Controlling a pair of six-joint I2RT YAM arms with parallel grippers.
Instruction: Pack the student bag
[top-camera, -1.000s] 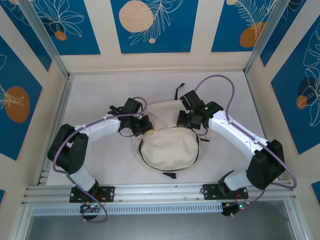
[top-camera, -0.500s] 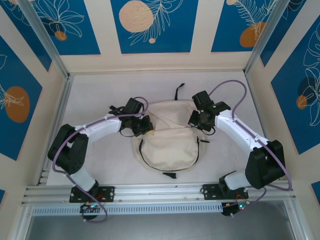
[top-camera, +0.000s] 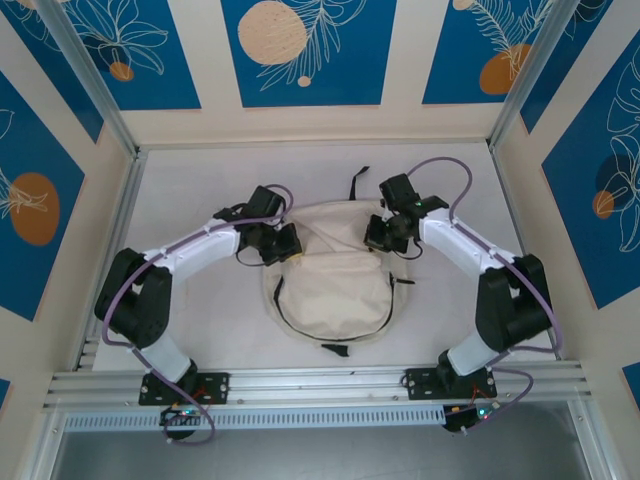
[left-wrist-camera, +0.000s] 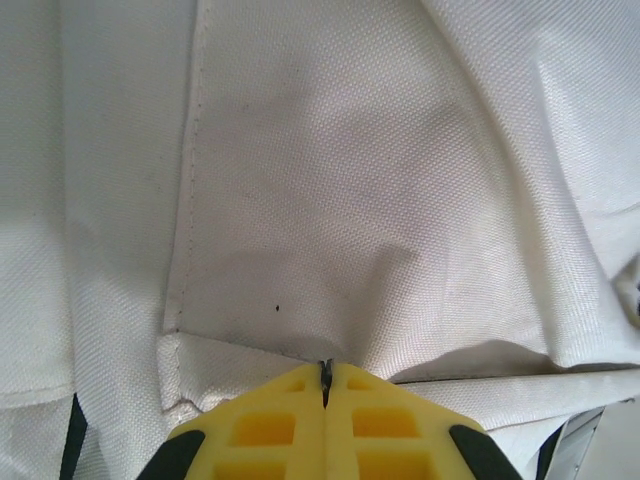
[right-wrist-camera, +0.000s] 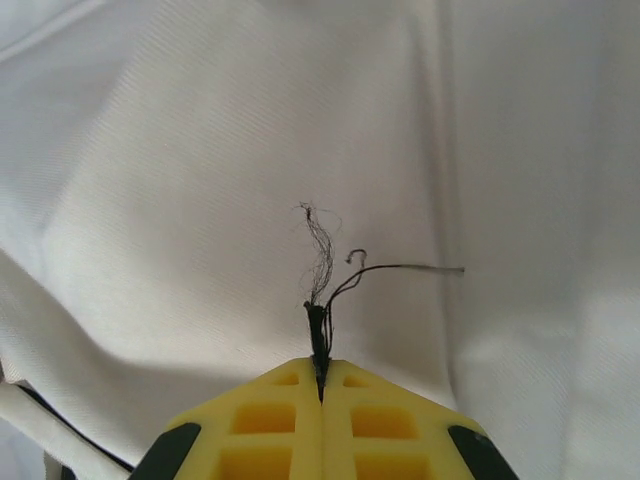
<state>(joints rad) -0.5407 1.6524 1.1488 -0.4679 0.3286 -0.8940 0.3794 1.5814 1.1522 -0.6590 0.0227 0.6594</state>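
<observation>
Well, the student bag (top-camera: 332, 290) lies flat in the middle of the table (top-camera: 200, 180), front pocket up, with one black strap (top-camera: 358, 183) trailing off its far end. Both arms reach in to the top edge of its front pocket. The left gripper (top-camera: 283, 243) sits at the left end of that edge and the right gripper (top-camera: 378, 232) near its right end.

Seen from the left wrist, the yellow fingers (left-wrist-camera: 270, 420) are pressed together, with only a thin dark sliver between the tips. That looks to me like a pinch on the bag's edge, though the hold is too small to be sure of. Seen from the right wrist, the fingers (right-wrist-camera: 375, 415) are likewise closed tight, clamped on a frayed black cord (right-wrist-camera: 318, 320) that stands up from the cloth.

As for progress, I judge the packing is not finished. The arms are busy with the top of the bag rather than drawn away from it. The dark zip line (top-camera: 283, 310) curves round the front pocket and looks closed. No opening faces me, so I cannot tell what the bag holds, if anything. The cloth sags fairly flat, which hints at little bulk inside. Working the top open or shut seems to be the step in hand.
</observation>
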